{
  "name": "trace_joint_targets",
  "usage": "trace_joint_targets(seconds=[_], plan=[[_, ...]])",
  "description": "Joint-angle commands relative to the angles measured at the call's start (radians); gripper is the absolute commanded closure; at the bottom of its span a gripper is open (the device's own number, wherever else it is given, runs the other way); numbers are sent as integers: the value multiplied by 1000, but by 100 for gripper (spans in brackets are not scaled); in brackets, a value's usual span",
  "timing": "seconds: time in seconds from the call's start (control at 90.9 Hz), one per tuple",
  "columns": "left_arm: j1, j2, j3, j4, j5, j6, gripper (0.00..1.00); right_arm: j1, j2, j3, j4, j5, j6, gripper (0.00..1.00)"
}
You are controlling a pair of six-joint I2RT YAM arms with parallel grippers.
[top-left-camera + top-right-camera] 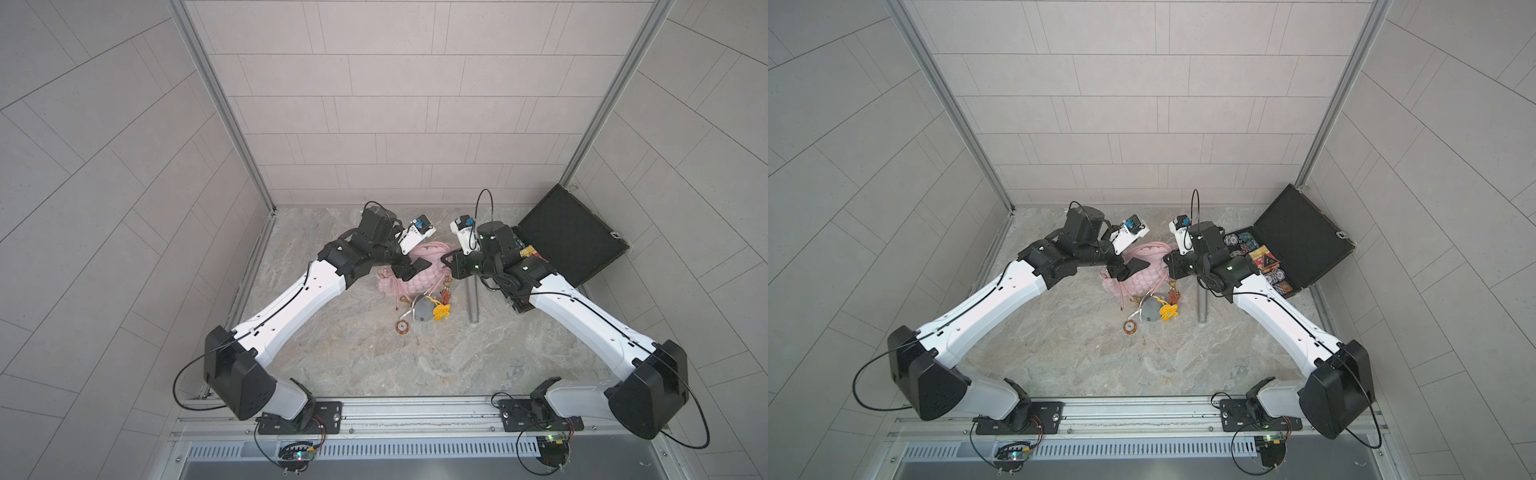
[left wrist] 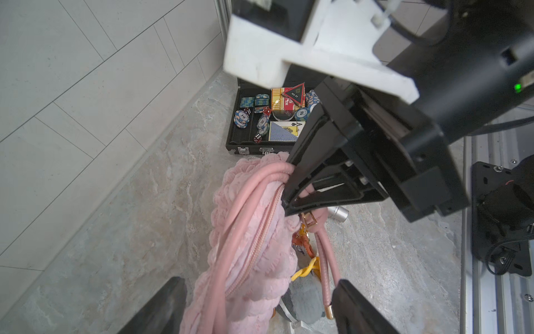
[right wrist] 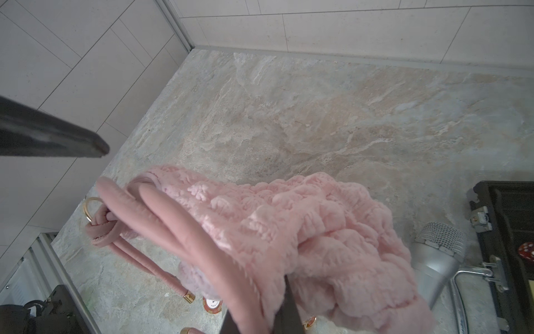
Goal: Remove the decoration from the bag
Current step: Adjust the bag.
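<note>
My left pincer (image 1: 413,268) stands spread wide around the pale-pink puffy quilted bag (image 1: 430,283), one finger on either side of its body. My right pincer (image 1: 448,262) is pressed together on the pink cord strap (image 2: 260,185) at the bag's far end. The bag lies on the marbled stone counter (image 1: 415,365) between both pincers, with a grey plush decoration (image 1: 424,311) just beside it.

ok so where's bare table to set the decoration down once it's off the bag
Widest bare table: the front, between the poker chip and the front rail. A narrower strip runs behind the bag to the back wall. Crowded: beside the bag, with the charms, silver microphone and black case.
</note>
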Motion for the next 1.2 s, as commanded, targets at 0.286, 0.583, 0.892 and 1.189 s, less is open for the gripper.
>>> trace_joint_targets(seconds=[0.286,0.583,0.892,1.189], plan=[[-15,147,96,-82,134,97,21,5,-50,-7,51,-78,-50,100],[-29,227,138,-102,78,96,42,8,-52,3,31,-145,-76,100],[-33,227,156,-114,78,61,88,10,-32,13,4,-156,-98,100],[-32,216,183,-172,89,17,100,10,-36,12,13,-142,-98,90]])
